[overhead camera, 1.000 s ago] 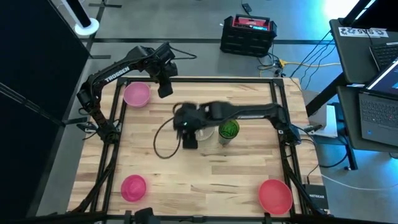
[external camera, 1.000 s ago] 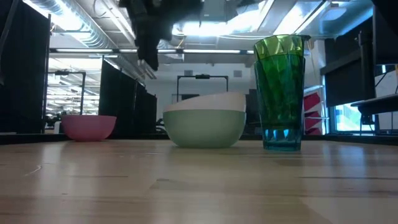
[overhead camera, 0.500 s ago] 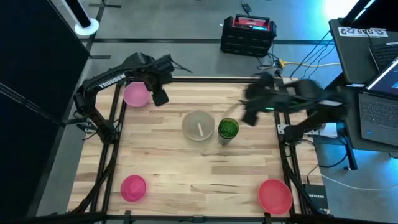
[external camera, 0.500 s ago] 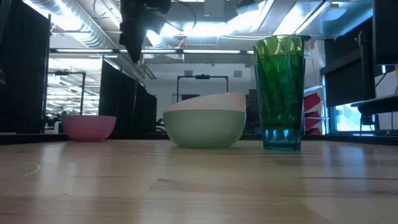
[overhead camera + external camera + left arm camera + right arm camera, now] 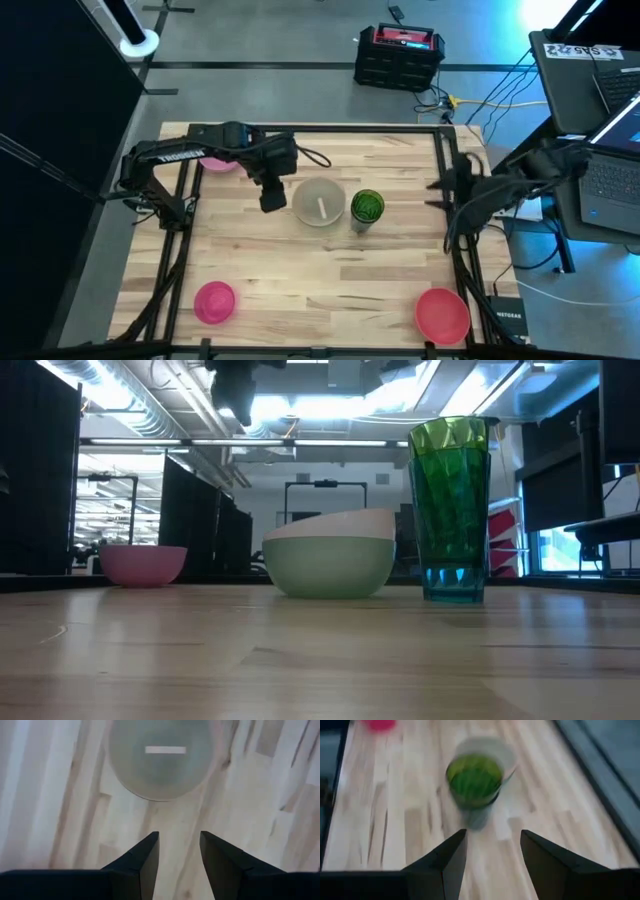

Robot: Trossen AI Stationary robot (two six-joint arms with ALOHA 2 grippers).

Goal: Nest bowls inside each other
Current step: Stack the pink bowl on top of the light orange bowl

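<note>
A mint-green bowl (image 5: 319, 202) with a paler bowl nested in it (image 5: 330, 520) stands on its base mid-table. Beside it, toward the right edge, stands a tall green cup (image 5: 367, 208) with a teal foot (image 5: 455, 585). My left gripper (image 5: 272, 195) hangs open above the wood just left of the mint-green bowl (image 5: 160, 755), nothing between its fingers. My right gripper (image 5: 442, 185) is open at the table's right edge, facing the cup (image 5: 474, 780). A pink bowl (image 5: 214, 302) sits near left, a red one (image 5: 442, 313) near right. Another pink bowl (image 5: 213, 162) sits far left, partly under my left arm.
Black frame rails run along the table's left (image 5: 170, 270) and right (image 5: 460, 270) sides. Bare wood lies between the middle bowls and the near edge. A black and red case (image 5: 399, 55) and laptops (image 5: 600, 180) stand off the table.
My left gripper has swung from beside the far-left pink bowl toward the near edge and right, ending beside the mint-green bowl. My right gripper has drawn back from over that bowl to the table's right edge. The bowls and the cup have stayed put.
</note>
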